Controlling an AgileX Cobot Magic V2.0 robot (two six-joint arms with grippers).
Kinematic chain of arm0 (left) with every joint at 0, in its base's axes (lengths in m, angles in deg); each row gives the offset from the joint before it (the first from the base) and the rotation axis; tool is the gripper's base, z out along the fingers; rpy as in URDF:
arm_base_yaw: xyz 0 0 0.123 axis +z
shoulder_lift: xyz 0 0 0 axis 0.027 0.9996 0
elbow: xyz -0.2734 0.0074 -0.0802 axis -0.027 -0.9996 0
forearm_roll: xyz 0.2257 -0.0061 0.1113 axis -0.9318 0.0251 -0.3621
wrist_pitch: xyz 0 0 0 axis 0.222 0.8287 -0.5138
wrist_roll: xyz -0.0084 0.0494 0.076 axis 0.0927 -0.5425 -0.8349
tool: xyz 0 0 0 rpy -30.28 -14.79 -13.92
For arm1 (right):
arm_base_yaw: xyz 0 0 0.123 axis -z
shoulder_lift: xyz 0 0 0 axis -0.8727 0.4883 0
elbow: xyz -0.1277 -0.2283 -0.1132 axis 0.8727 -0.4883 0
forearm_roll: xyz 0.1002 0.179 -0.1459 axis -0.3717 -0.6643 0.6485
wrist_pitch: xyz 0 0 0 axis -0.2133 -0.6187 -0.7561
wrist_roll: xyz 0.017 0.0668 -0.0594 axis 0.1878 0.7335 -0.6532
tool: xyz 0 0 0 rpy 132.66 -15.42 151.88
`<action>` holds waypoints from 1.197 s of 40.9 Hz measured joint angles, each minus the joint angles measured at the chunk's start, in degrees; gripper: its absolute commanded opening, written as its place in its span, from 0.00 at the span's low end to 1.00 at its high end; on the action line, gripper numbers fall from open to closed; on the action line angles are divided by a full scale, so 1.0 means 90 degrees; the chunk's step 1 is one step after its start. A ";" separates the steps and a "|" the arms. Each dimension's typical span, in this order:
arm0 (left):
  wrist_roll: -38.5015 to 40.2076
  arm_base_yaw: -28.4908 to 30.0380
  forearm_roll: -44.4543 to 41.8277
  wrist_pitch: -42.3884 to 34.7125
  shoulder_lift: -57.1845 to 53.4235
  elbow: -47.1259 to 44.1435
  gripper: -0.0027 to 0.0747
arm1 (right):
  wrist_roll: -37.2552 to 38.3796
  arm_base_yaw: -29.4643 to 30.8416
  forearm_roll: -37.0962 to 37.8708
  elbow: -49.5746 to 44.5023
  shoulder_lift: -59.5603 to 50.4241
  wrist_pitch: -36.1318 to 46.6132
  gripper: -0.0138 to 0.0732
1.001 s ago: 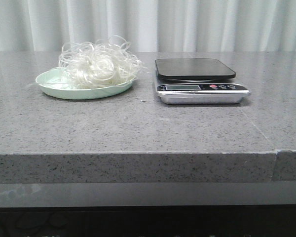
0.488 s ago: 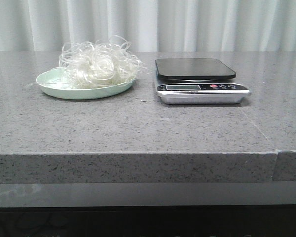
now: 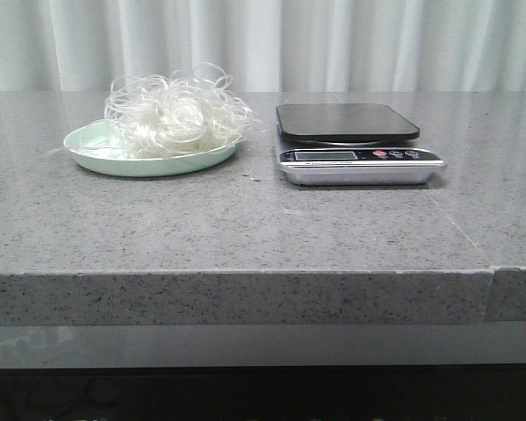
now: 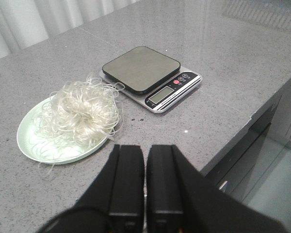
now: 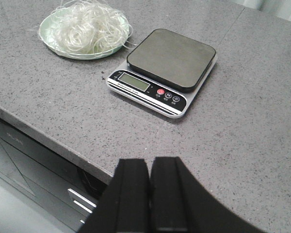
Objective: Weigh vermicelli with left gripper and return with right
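Vermicelli (image 3: 177,112): heaped on plate (image 3: 96,158), far left on table (image 3: 245,228), just left of scale (image 3: 358,145) and apart from it. Nothing done yet, by the look of it: platform dark and bare, tangle untouched on pale green rim, no arm visible from the front. Left to do, judging from task and layout: reach in with left pincer (image 4: 145,158), take hold of strands, carry them right onto platform, let go for a reading, then lift them off with right pincer (image 5: 149,167) and put them back on plate. So all of it, both halves, ahead. Left pincer clenched, jaws pressed together with only a thin seam between, holding nothing, hanging on the near side of plate and well short of noodles. Right pincer likewise clenched and holding nothing, out past near table edge, well apart from scale. Display too small to read. Count: one tangle of vermicelli, one plate, one scale, two pincers, one table. A few loose strands straying over plate rim; likely to snag or trail when lifted, so worth a grip deep into the heap.
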 measured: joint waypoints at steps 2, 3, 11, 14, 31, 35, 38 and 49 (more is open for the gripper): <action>-0.0071 0.0125 -0.0109 -0.0002 -0.0063 -0.0026 0.22 | 0.0000 0.0000 0.0000 0.0000 0.0000 0.0000 0.34; -0.0083 0.0178 -0.0159 -0.0025 -0.0108 -0.0067 0.22 | 0.0000 0.0000 0.0000 0.0000 0.0000 0.0000 0.34; -0.0135 0.1450 -0.0508 -0.0963 -0.1018 -0.1129 0.22 | 0.0000 0.0000 0.0000 0.0000 0.0000 0.0000 0.34; -0.0135 0.1916 -0.0549 -0.1575 -0.1510 -0.1756 0.22 | 0.0000 0.0000 0.0000 0.0000 0.0000 0.0000 0.34; -0.0135 0.3913 -0.0508 -0.3511 -0.3849 -0.4976 0.22 | 0.0000 0.0000 0.0000 0.0000 0.0000 0.0000 0.34; -0.0109 0.4073 -0.0388 -0.3659 -0.3849 -0.5273 0.22 | 0.0000 0.0000 0.0000 0.0000 0.0000 -0.0012 0.34; 0.0149 0.4135 -0.0487 -0.3780 -0.3849 -0.5424 0.22 | 0.0000 0.0000 0.0000 -0.0009 0.0000 -0.0015 0.34; 0.0644 0.4162 -0.0728 -0.4206 -0.3849 -0.5619 0.22 | 0.0000 0.0000 0.0000 -0.0009 0.0000 -0.0055 0.34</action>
